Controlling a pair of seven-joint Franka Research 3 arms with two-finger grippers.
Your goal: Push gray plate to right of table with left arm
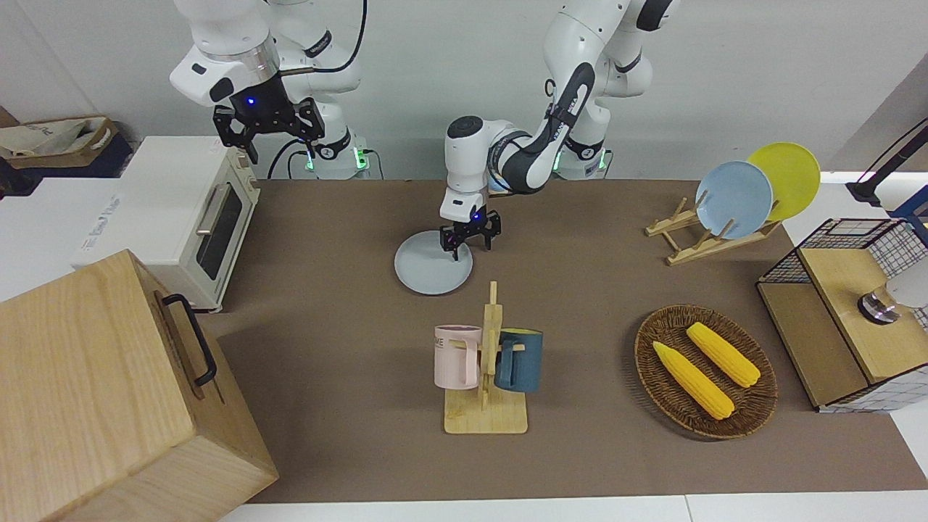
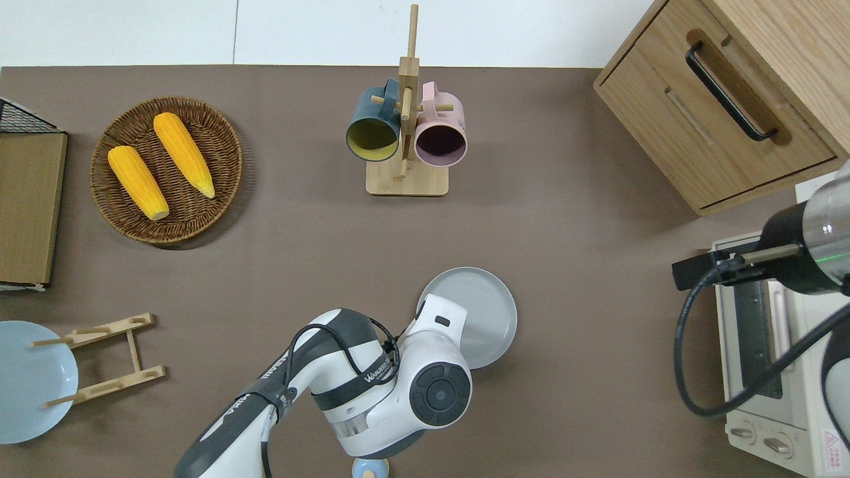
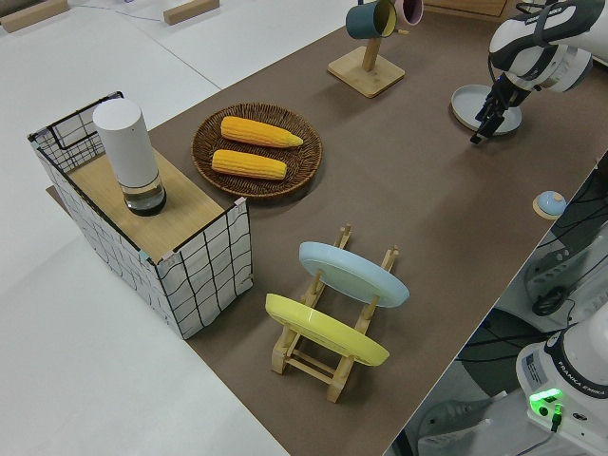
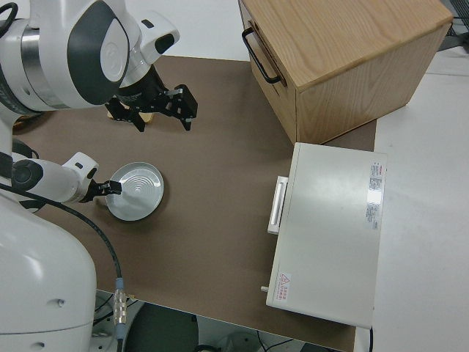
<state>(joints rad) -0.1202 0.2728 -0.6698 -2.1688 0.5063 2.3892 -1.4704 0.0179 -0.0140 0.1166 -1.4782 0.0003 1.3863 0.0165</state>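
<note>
1. Right now the round, shallow, pale gray plate (image 1: 432,270) (image 2: 479,315) (image 3: 483,106) (image 4: 135,191) lies flat on the matte brown table top (image 1: 341,239) (image 2: 584,265), about midway between the two ends and nearer to the robots than the wooden mug stand (image 1: 487,384) (image 2: 406,133) with its pink and dark blue mugs.
2. At the plate's rim, on the side toward the left arm's end, the white left arm's small black gripper (image 1: 470,235) (image 3: 486,119) is down low, its fingers spread apart around nothing.
3. One fingertip (image 1: 455,251) sits at the plate's edge; whether it touches, I cannot tell.
4. From above, the arm's wrist hides part of the plate.
5. Over at the other end the right arm is parked, its black gripper (image 1: 268,130) (image 4: 157,106) wide open near the white toaster oven (image 1: 196,214).
6. A woven basket (image 1: 652,362) (image 2: 219,199) holding two yellow corn cobs sits toward the left arm's end.
</note>
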